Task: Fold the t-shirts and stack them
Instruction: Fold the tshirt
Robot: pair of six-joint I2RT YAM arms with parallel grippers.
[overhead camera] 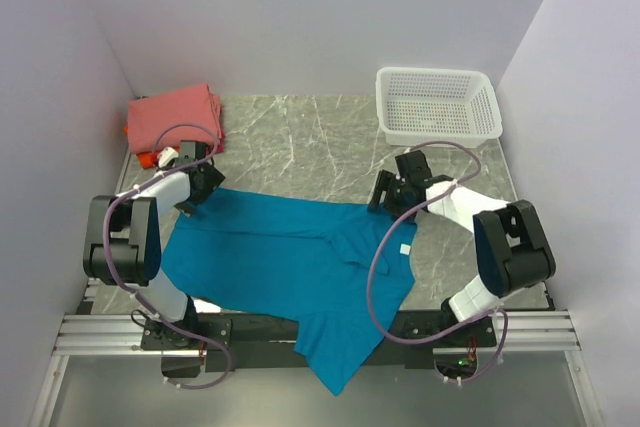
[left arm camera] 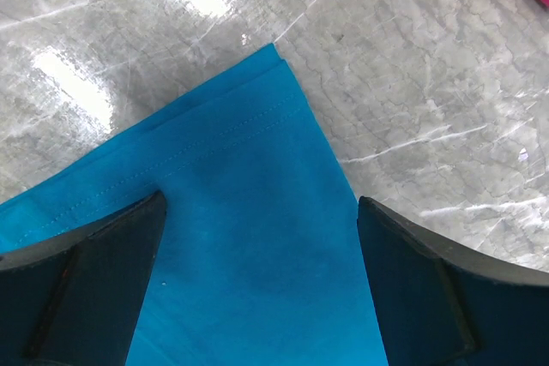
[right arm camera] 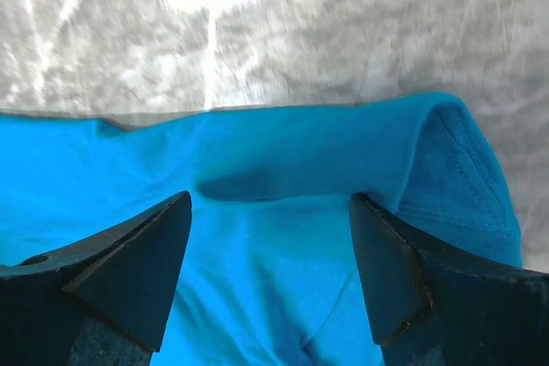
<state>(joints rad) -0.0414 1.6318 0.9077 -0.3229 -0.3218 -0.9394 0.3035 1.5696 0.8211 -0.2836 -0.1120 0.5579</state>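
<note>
A teal-blue t-shirt (overhead camera: 290, 262) lies spread across the table's front half, part of it hanging over the near edge. My left gripper (overhead camera: 200, 190) hovers open over the shirt's far left corner (left arm camera: 257, 186), its black fingers (left arm camera: 94, 272) wide apart with cloth between them but not pinched. My right gripper (overhead camera: 392, 192) stands open above the shirt's far right edge (right arm camera: 343, 152), where the fabric is rolled over in a fold. A salmon-pink folded t-shirt (overhead camera: 175, 115) tops a stack at the back left, with red and orange edges (overhead camera: 143, 155) showing below it.
A white mesh basket (overhead camera: 437, 105) stands at the back right. Grey marble tabletop (overhead camera: 300, 147) lies between the stack and the basket. Purple cables loop from both arms. Walls close in on the left, right and back.
</note>
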